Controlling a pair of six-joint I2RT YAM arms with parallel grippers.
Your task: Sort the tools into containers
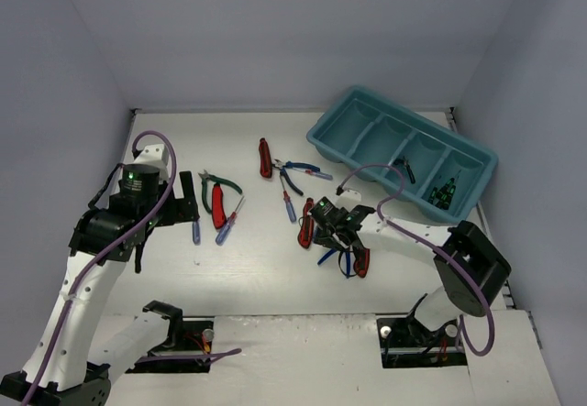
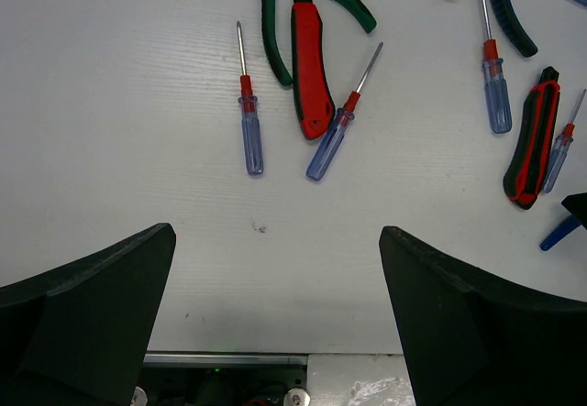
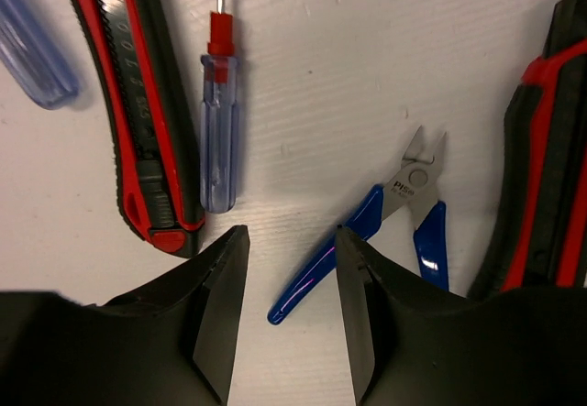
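The right gripper, fingers apart and empty, hangs just over the blue-handled pliers, whose long axis slants across its gap, one handle tip showing between the fingers, at mid-table, well apart from the far-right tray; the left arm sits farther off.
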